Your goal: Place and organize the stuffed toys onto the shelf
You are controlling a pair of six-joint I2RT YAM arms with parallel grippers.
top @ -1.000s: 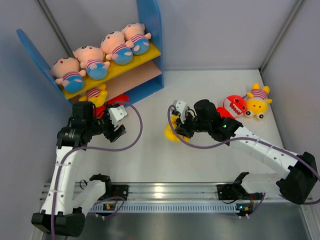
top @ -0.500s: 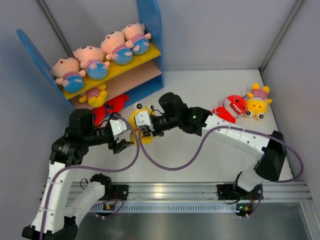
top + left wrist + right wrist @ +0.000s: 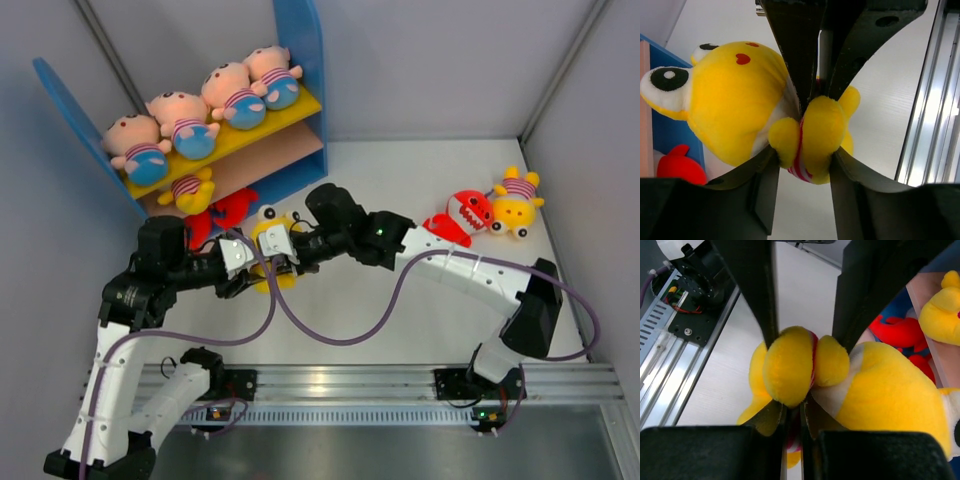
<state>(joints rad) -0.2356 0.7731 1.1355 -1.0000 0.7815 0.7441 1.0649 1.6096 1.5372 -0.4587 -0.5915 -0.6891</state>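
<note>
A yellow stuffed toy in a red-striped shirt hangs between both grippers, just in front of the shelf. My right gripper is shut on its shirt, its jaws pinched tight in the right wrist view. My left gripper is closing on the toy's body from the opposite side, its jaws still partly open. Several pink-faced dolls lie in a row on the yellow upper board. A yellow toy and a red monster sit at the lower board.
A red toothy monster and a yellow creature lie on the table at the far right by the wall. The metal rail runs along the near edge. Purple cables loop over both arms.
The right arm carried the yellow toy from the table's middle leftward to the shelf front. The left gripper moved in and began to close round the toy's body.
</note>
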